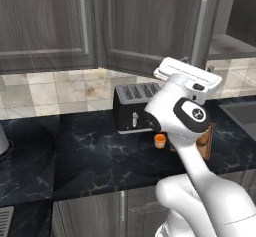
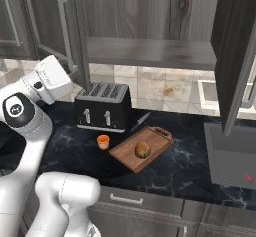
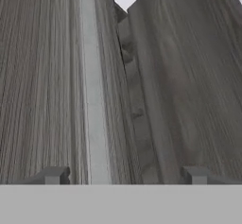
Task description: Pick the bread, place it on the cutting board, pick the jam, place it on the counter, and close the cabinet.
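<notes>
a: gripper point(image 3: 125, 176) state?

b: open, holding nothing; its tips stand apart at the bottom of the hand view, close against the cabinet point(image 3: 179, 86) door, silver handle point(image 3: 92, 100) left of centre.

a: the rest?

b: bread point(image 2: 143, 150) sits on the cutting board point(image 2: 159, 135), centre of the right base view; jam point(image 2: 103, 141) stands on the counter point(image 2: 190, 166) just left of it, before the toaster point(image 2: 103, 107).

a: advice?

b: closing remains. push flat on the door's outer edge, sweep steadily, keep clear of the handle.

cabinet point(image 3: 179, 86) door, silver handle point(image 3: 92, 100), jaws apart
</notes>
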Available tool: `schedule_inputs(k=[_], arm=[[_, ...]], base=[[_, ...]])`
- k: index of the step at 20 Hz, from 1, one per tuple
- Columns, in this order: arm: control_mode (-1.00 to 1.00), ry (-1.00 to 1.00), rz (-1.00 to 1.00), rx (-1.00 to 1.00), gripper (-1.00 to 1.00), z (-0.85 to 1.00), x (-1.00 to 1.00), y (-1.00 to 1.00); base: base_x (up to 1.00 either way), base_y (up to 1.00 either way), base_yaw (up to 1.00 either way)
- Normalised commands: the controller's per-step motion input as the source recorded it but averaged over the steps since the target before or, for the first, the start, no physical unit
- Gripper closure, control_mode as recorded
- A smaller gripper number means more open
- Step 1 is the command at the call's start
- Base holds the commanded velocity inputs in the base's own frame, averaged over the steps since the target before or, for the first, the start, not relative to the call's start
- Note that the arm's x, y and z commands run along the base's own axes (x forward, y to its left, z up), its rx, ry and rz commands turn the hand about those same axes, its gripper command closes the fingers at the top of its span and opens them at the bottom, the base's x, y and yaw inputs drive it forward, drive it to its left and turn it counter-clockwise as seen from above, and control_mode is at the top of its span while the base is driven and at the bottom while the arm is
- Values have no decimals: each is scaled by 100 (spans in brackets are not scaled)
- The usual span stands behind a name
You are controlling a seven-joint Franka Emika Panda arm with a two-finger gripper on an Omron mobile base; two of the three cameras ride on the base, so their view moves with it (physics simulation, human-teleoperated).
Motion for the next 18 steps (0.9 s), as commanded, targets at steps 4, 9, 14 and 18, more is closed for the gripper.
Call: schedule_inputs(k=[4, 9, 14, 18], arm=[[-100, 2, 12, 0, -100, 0, 35, -18], [-100, 1, 12, 0, -100, 0, 41, -17], [-100, 0, 11, 0, -100, 0, 42, -18], [-100, 0, 11, 0, -100, 0, 38, -20]], base=[[0, 0, 0], [0, 0, 0], [0, 0, 0], [0, 0, 0]])
